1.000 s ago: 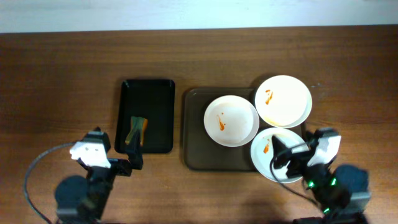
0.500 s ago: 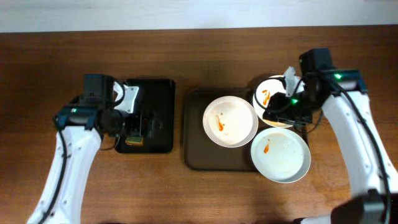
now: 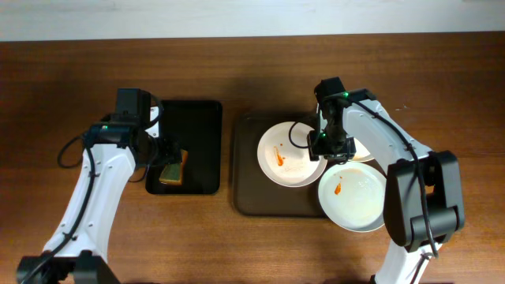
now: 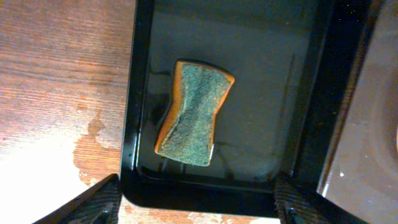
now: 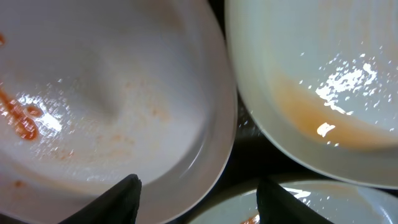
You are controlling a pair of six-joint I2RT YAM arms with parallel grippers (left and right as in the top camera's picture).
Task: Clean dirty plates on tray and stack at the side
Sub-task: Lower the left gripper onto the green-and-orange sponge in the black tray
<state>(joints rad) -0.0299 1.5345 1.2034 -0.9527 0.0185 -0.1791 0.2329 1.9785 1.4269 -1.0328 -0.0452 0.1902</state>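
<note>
Sitting rim to rim on the tray (image 3: 246,201), three plates (image 3: 357,203) carry orange smears. Right hand (image 5: 202,199), spread apart, hovers over the left plate (image 3: 288,162) at its right rim, probably to lift it for wiping. Left hand (image 4: 199,208), also apart, hangs over the sponge (image 4: 194,112) in the black bin (image 4: 134,124), likely to fetch it. Brown wood desk (image 3: 79,79), pale strip (image 3: 237,16) beyond.

Tabletop (image 3: 252,71): brown wood grain, with one pale, washed-out patch. Small tray (image 3: 201,126): glossy black. Sponge (image 4: 193,112): mottled green face on an orange base. Large tray (image 3: 248,189): dark brown. Three plates, all white. The centre plate (image 3: 292,154) and near-edge plate (image 3: 355,197) carry orange-red smears. The far-edge plate (image 5: 323,62) has an orange-tan film.
</note>
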